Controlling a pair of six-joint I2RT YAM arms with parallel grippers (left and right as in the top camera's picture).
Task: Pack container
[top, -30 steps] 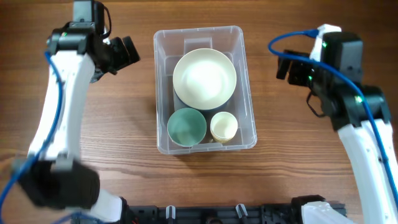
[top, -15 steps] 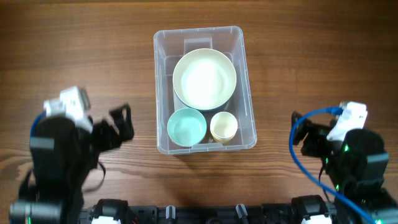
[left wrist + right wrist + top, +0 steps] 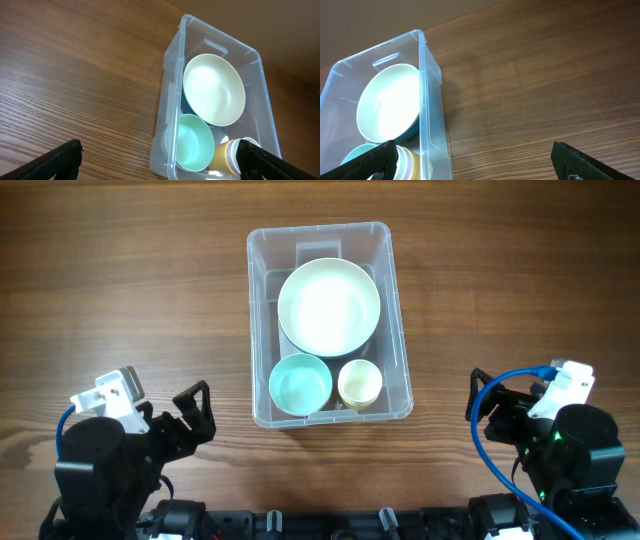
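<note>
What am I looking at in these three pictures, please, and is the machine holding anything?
It is a robot with a left gripper and a right gripper at a wooden table. One picture looks straight down. The other two come from a camera on each wrist, so the dark tips in their bottom corners are that gripper's own fingers. A clear container holds a large pale bowl, a small green bowl and a yellowish cup. Both grippers are open and empty.

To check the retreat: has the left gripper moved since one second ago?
Yes. Overhead, the left gripper went from beside the far end of the large clear rectangular plastic bin to beside its near end.
</note>
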